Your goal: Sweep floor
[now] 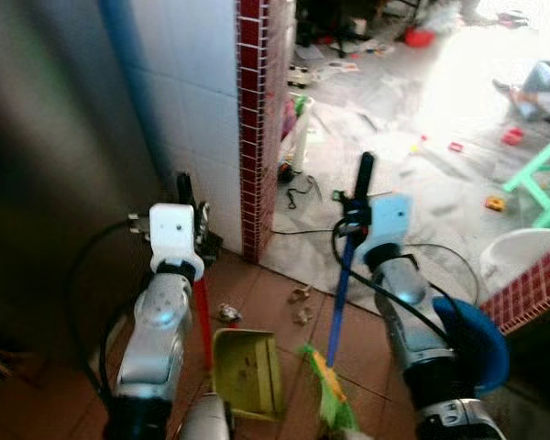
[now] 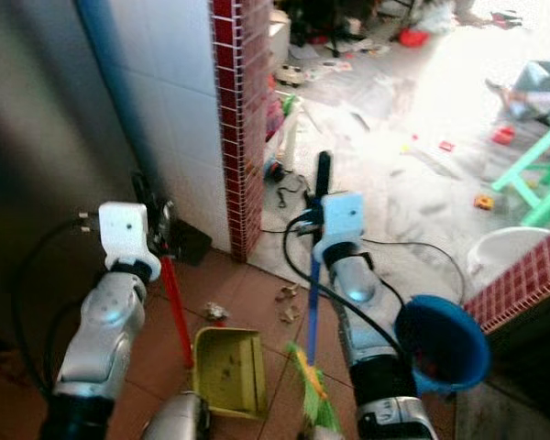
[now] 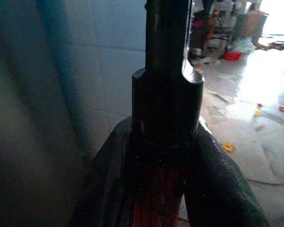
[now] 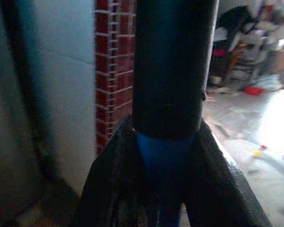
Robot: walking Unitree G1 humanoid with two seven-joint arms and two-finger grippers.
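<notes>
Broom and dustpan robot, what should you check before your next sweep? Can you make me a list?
1. Right gripper fingers closed on the blue broom handle with black top grip: ok.
2. Left gripper fingers closed on the red dustpan handle: ok.
3. Yellow-green plastic dustpan sitting on the brown tiled floor, open side toward the rubbish: cannot tell.
4. Green and yellow broom bristles beside the dustpan, down at the floor: ok.
5. Small crumpled scraps ahead of the dustpan, not yet swept in: not ok.
6. Black cable lying across the doorway ahead could snag the broom: not ok.
</notes>
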